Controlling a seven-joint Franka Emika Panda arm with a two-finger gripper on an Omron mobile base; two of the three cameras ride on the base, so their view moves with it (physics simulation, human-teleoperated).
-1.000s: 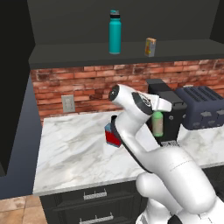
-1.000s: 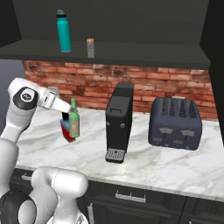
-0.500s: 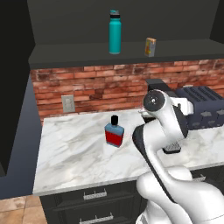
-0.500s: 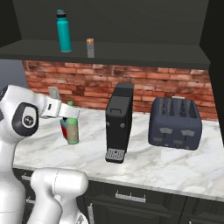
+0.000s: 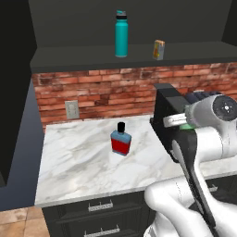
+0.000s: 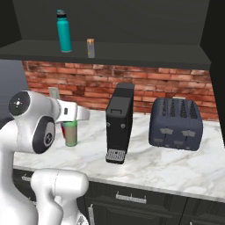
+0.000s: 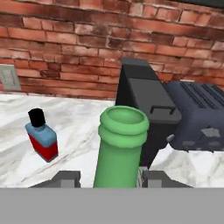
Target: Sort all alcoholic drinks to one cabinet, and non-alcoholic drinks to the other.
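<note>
Gripping: the small slim green bottle [image 7: 120, 146] stands upright between the fingers of the gripper [image 7: 105, 178], which is closed partway on its body; its open neck rises toward the hand camera.
Green bottle, right base view: its tan-labelled lower part [image 6: 70, 133] shows under the white arm, whether it touches the white marble counter [image 6: 176, 165] cannot be told.
Blue flask: the flat blue flask bottle with red label and black cap [image 5: 121, 139] stands upright on the counter, apart from the gripper, left of the black coffee machine [image 5: 169, 118].
Shelf: the tall teal cylindrical bottle with a dark cap [image 5: 121, 34] and the small orange-yellow carton [image 5: 159, 49] stand near each other on the dark shelf [image 5: 74, 53] above the red brick wall [image 5: 111, 90].
Counter, other: a dark blue toaster [image 6: 176, 118] sits right of the coffee machine.
</note>
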